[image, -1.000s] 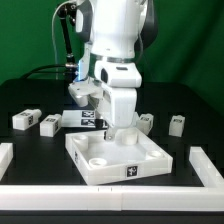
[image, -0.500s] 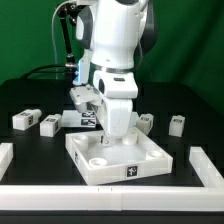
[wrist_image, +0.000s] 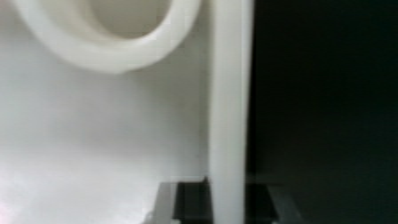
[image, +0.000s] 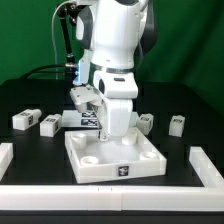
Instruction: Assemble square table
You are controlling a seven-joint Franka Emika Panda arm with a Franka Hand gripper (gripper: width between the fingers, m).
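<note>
The white square tabletop lies socket-side up at the front middle of the black table. My gripper reaches down onto its far edge. In the wrist view the gripper has a dark finger on each side of the slab's raised rim, shut on it, with a round corner socket close by. Small white leg blocks lie apart from the slab: two at the exterior view's left, and two at its right.
The marker board lies behind the slab, partly hidden by the arm. White border bars stand at the exterior view's left, right and front edges. Cables hang at the back left.
The arm has shifted slightly toward the exterior view's left, and the slab has turned or slid a little with it; its front tag now sits further left.
</note>
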